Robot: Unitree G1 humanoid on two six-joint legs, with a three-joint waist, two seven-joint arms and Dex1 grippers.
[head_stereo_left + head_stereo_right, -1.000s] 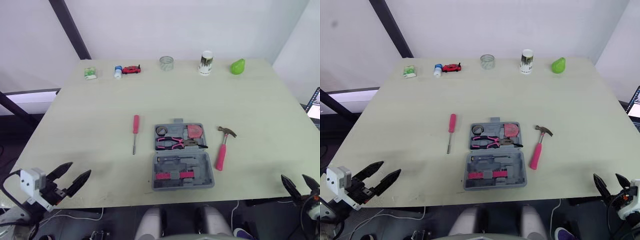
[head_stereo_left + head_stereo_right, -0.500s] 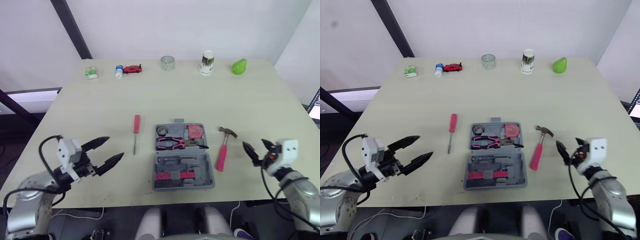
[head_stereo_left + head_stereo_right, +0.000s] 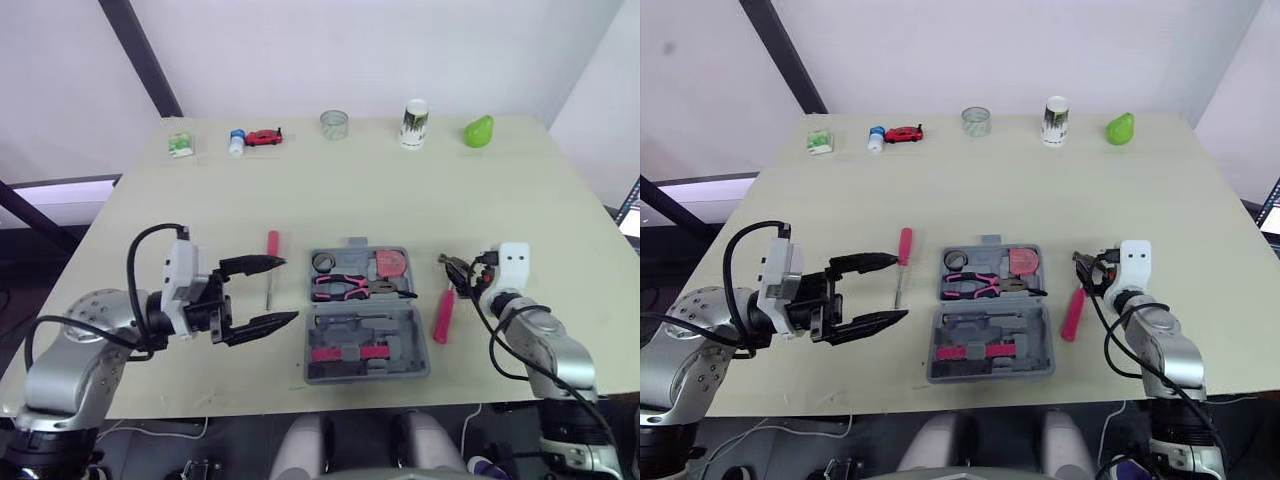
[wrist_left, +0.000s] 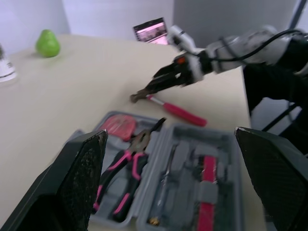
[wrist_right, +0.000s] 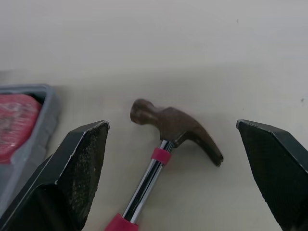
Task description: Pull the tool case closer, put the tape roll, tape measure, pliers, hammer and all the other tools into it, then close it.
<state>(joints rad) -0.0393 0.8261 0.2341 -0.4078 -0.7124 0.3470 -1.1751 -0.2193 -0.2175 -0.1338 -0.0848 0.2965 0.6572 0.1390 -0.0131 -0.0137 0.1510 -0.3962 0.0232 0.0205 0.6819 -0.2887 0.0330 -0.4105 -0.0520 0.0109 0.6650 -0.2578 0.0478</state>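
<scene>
the open tool case lies low in the middle of the head view, with pliers, tape measure and tape roll in its upper half. the hammer lies just right of it, the screwdriver to its left. in the right wrist view we see the hammer's brown head between the right gripper's wide-spread fingers, touching neither. the left gripper gapes wide, holding nothing, between screwdriver and case.

Table: open tool case, hammer, screwdriver.
</scene>
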